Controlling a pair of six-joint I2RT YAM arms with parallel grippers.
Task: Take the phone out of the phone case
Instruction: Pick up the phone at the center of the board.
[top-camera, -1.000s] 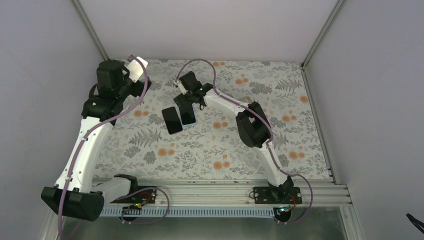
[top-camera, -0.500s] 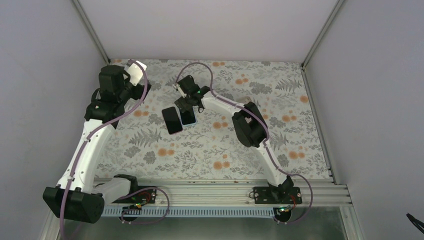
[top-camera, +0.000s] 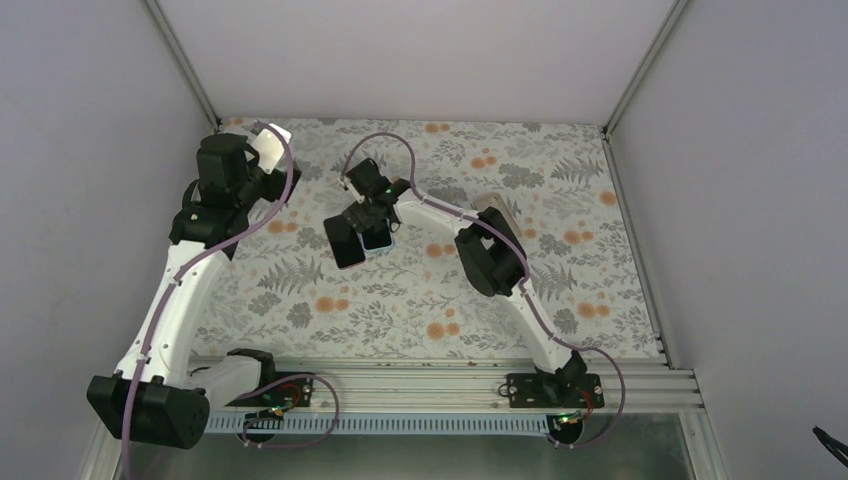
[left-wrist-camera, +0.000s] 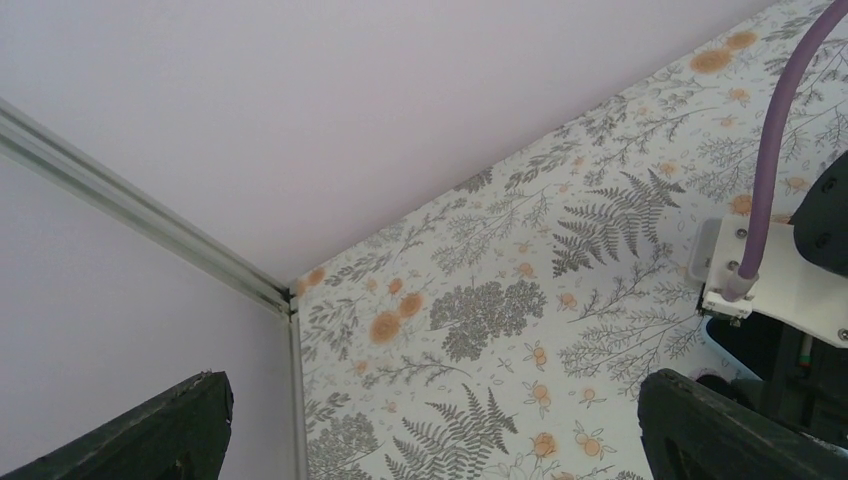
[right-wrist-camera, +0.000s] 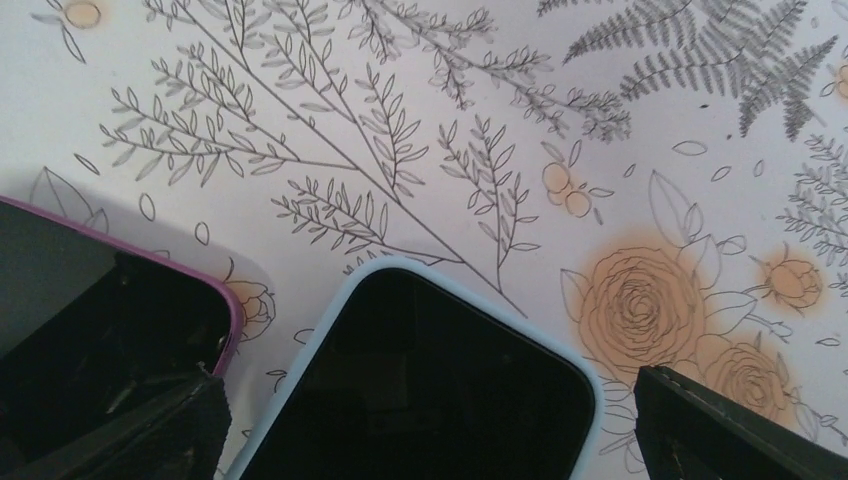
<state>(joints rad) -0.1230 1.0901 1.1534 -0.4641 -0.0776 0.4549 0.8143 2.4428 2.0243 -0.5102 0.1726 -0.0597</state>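
Two phones lie side by side, screens up, on the floral table. One sits in a light blue phone case (right-wrist-camera: 335, 305), its dark screen (right-wrist-camera: 440, 380) filling the lower middle of the right wrist view. The other phone, in a purple case (right-wrist-camera: 232, 320), lies just to its left (top-camera: 346, 243). My right gripper (right-wrist-camera: 430, 420) hangs open low over the far end of the blue-cased phone (top-camera: 379, 239); its left finger (right-wrist-camera: 150, 425) overlaps the purple-cased phone's corner. My left gripper (left-wrist-camera: 430, 440) is open and empty near the back left corner.
The left arm (top-camera: 225, 165) stands close to the left wall. A metal frame post (left-wrist-camera: 150, 215) marks the back left corner. The right arm's elbow (top-camera: 490, 260) rises to the right of the phones. White walls enclose the table (top-camera: 560, 200).
My right gripper has moved slightly toward the near side, dropping over the far ends of the two phones. The left arm has shifted only slightly.
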